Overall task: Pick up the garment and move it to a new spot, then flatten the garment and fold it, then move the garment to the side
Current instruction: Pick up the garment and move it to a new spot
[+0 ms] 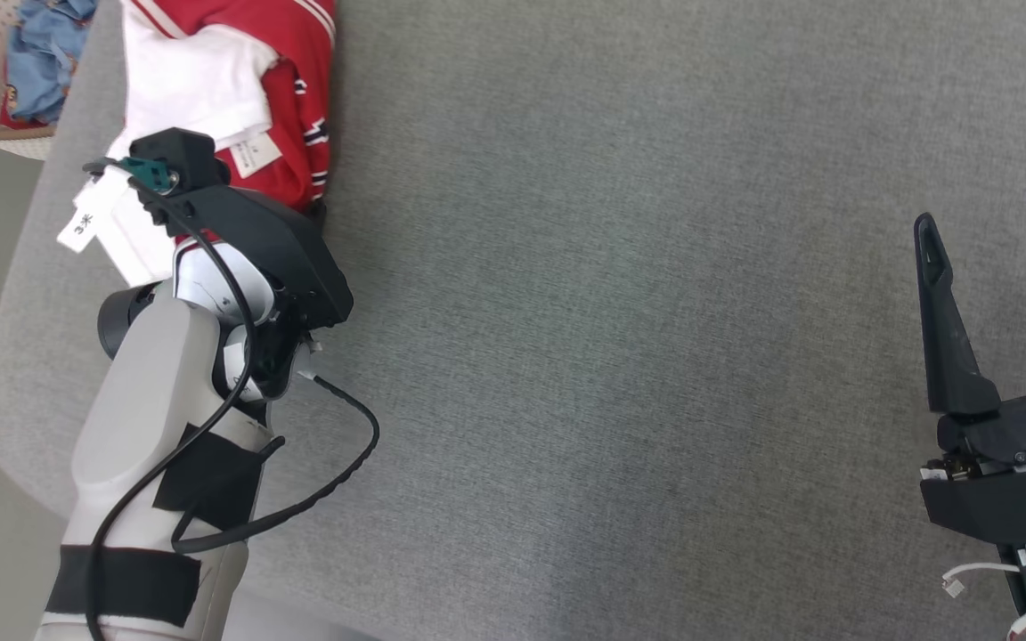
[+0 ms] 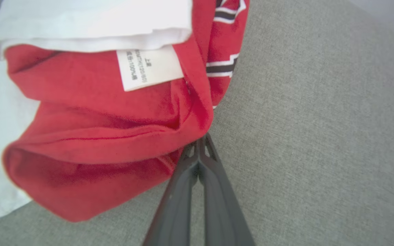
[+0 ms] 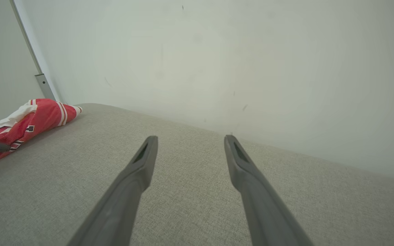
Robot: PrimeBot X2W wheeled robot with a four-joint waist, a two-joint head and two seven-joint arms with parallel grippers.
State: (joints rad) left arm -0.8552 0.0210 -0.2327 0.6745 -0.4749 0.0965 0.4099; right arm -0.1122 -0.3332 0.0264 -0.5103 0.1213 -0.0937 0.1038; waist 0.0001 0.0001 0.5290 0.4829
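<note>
Right now your left pincer (image 2: 200,145) has its two long dark fingers pressed flat together, and the tips nip the edge of the garment (image 2: 115,136), whose soft red knit gathers into creases that run toward the pinch point. The garment lies folded in a thick bundle just ahead of and to the left of those tips in the left wrist view, resting on the grey woven surface (image 1: 611,312). A smooth white layer (image 2: 91,20) lies over the far side of the red cloth, and a rectangular white care label (image 2: 149,66) with small dark print sits on the red beyond the tips. To the right of the label you can see a band of trim (image 2: 222,66) in red, white and black stripes. Your right pincer (image 1: 985,209) is well apart from the garment, its tapered matte fingers spread wide with nothing between them, hovering over bare grey weave. Beyond its tips stands a plain pale wall (image 3: 217,51). A black cable (image 1: 335,481) loops off your left forearm.
</note>
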